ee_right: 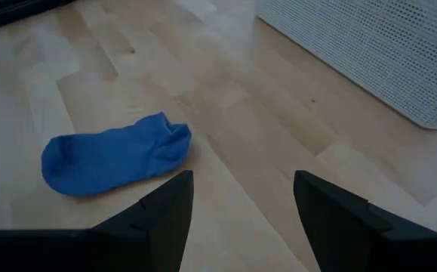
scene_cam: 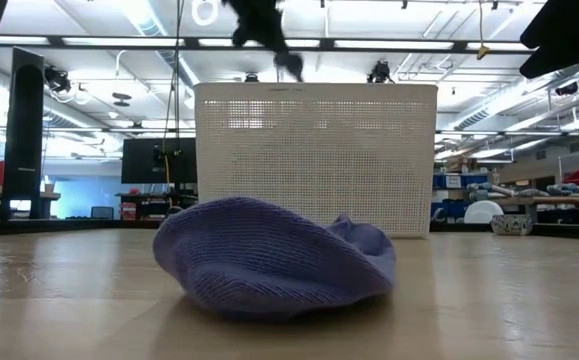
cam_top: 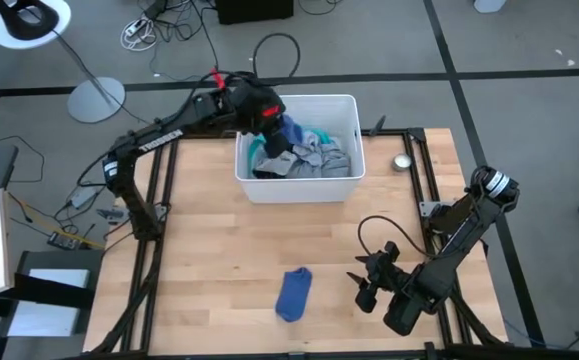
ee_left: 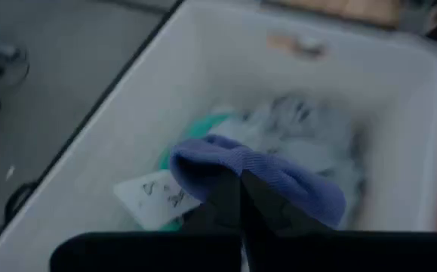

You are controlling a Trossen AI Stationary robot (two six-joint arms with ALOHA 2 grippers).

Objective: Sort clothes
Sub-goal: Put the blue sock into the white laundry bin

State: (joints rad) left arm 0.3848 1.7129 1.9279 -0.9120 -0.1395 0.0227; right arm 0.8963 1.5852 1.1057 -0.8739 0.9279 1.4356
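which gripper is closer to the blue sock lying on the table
Right. The right gripper is open beside the blue sock on the table. The left gripper is over the white bin, shut on another blue sock.

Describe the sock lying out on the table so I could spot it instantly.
Start at the white bin at the wooden table's far edge, then come toward the near edge. The blue sock lies flat there, alone on bare wood, just left of the right gripper. Unlike the other clothes, it is outside the bin.
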